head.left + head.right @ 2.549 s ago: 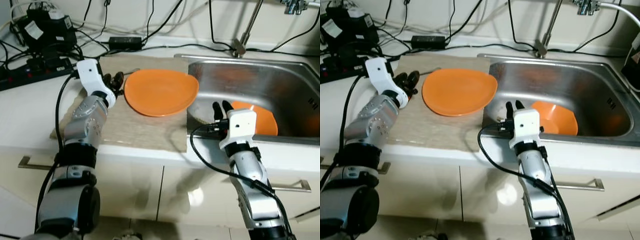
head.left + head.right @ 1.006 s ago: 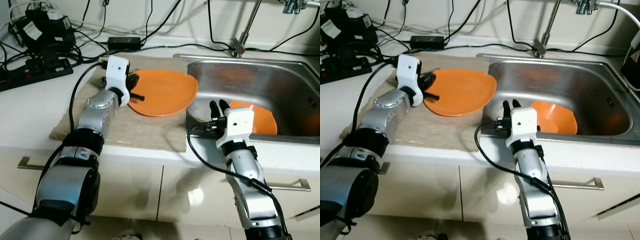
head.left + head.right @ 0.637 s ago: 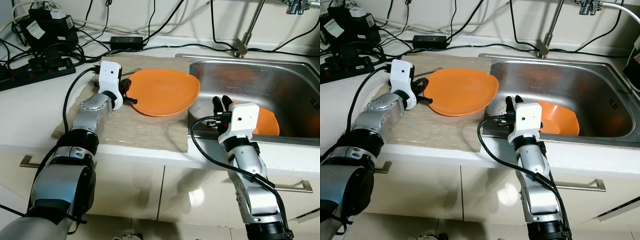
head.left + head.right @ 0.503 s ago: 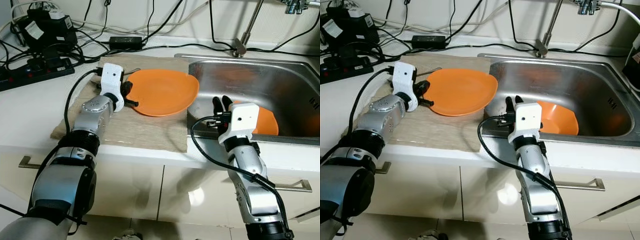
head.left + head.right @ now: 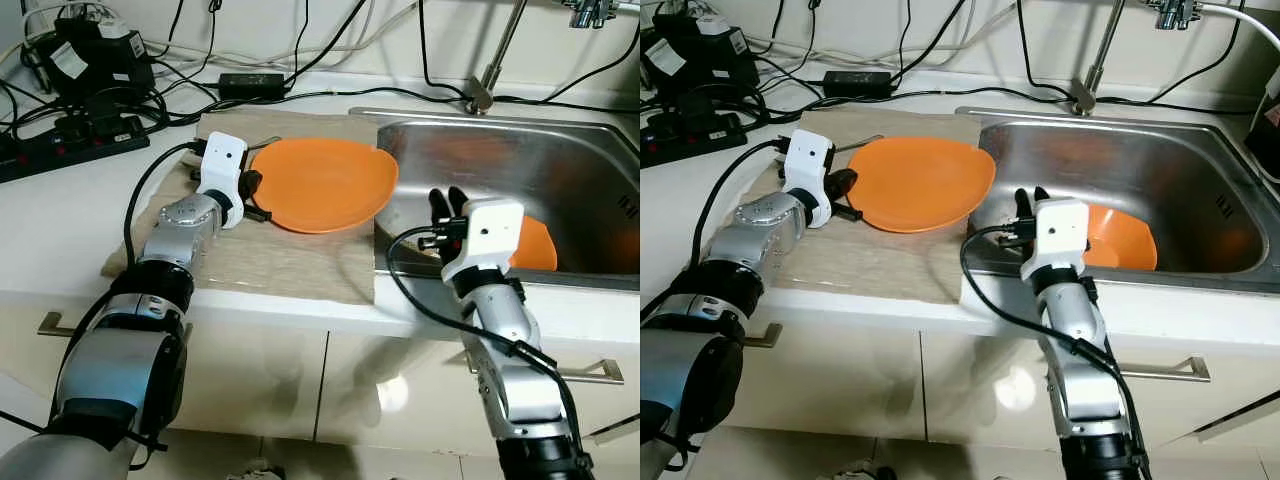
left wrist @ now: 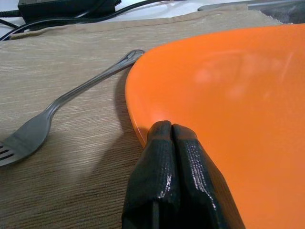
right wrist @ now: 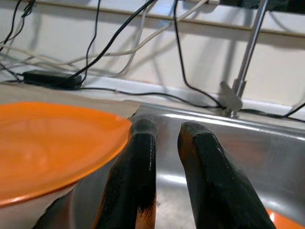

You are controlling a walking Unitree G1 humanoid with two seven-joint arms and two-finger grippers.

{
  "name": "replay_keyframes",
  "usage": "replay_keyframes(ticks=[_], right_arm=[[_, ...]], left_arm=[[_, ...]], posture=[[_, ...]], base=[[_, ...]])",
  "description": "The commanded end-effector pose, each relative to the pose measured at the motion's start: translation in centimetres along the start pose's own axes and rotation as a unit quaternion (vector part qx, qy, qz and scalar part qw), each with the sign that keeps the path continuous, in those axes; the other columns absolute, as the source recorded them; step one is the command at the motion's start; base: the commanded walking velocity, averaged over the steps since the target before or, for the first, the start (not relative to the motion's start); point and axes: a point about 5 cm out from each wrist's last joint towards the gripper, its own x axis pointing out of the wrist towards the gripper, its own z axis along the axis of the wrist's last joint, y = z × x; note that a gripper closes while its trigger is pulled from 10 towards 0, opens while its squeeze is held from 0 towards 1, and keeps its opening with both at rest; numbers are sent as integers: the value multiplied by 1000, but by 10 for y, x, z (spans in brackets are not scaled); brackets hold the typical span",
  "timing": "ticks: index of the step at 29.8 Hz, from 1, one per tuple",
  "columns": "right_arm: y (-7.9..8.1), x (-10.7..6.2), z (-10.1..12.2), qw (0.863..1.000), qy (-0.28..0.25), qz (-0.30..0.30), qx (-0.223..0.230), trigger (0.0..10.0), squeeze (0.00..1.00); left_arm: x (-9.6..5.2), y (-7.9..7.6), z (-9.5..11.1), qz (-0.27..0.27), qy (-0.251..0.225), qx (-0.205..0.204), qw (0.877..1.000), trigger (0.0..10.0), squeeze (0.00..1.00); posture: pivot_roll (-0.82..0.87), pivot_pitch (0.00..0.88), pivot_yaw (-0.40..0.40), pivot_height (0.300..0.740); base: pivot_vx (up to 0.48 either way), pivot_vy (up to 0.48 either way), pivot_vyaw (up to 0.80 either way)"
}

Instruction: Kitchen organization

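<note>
Risk: orange plate sits on the mat with its right rim overhanging the sink; a sideways push from the left gripper could tip it in. Fork just beside the rim may get dragged.

Left gripper: fingers pressed together, tips at the plate's left edge (nothing held). Right gripper raised at the sink's near-left edge, fingers slightly parted, near the orange bowl.

Bare mat lies open at 6 o'clock of the orange plate, which overhangs the sink rim. A fork touches the plate at 10 o'clock; cables crowd the worktop at 11. A second orange dish occupies the basin.
</note>
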Motion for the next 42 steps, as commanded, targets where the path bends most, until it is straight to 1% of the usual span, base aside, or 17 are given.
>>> replay_keyframes(ticks=[1,8,14,16,19,20,22,23,24,29,31,36,38,41,42], right_arm=[[-3,1,-3,1000,10,-4,1,10000,0],[-5,4,-3,1000,11,-4,0,10000,0],[-14,9,-3,1000,14,-12,6,10000,0],[-19,13,-3,1000,16,-18,14,10000,0],[-24,18,-2,1000,15,-21,13,10000,0],[-28,24,-1,999,15,-23,17,10000,0],[-30,30,1,999,12,-24,20,10000,0],[-30,30,1,999,12,-24,20,10000,0],[-32,35,5,1000,7,-23,20,10000,0],[-31,43,8,1000,0,-18,20,10000,0],[-28,50,10,1000,-4,-11,27,10000,0],[-21,58,8,999,-2,2,53,10000,0],[-18,62,6,997,4,5,80,10000,0],[-15,70,0,988,24,14,153,10000,0],[-14,73,-2,985,31,15,171,10000,0]], left_arm=[[-3,3,-12,1,24,-1,1000,10000,0],[-7,8,-15,-1,31,13,999,10000,0],[-13,13,-23,-4,44,23,999,10000,0],[-14,14,-27,-3,47,23,999,10000,0],[-16,13,-29,-4,49,23,999,10000,0],[-16,12,-29,-4,49,22,999,10000,0],[-16,12,-30,-5,49,20,999,10000,0],[-16,12,-30,-5,49,20,999,10000,0],[-17,11,-30,-8,47,20,999,10000,0],[-19,8,-31,-16,45,20,999,10000,0],[-21,6,-32,-24,42,21,999,10000,0],[-26,7,-39,-24,47,17,998,10000,0],[-28,7,-42,-24,49,16,998,10000,0],[-30,6,-44,-27,49,15,998,10000,0],[-31,5,-44,-28,48,14,998,10000,0]], posture=[[-21,0,-8,740],[-15,0,-10,740],[-6,0,-9,740],[-1,0,-11,740],[2,2,-13,740],[6,3,-17,740],[8,3,-18,740],[8,3,-18,740],[8,2,-21,740],[11,2,-21,740],[18,2,-22,740],[26,5,-23,740],[30,5,-25,740],[35,7,-30,740],[38,8,-30,740]], base=[[0,0,0],[0,0,0],[0,0,0],[0,0,0],[0,0,0],[0,0,0],[0,0,0],[0,0,0],[0,0,0],[0,0,0],[0,0,0],[0,0,0],[0,0,0],[0,0,0],[0,0,0]])
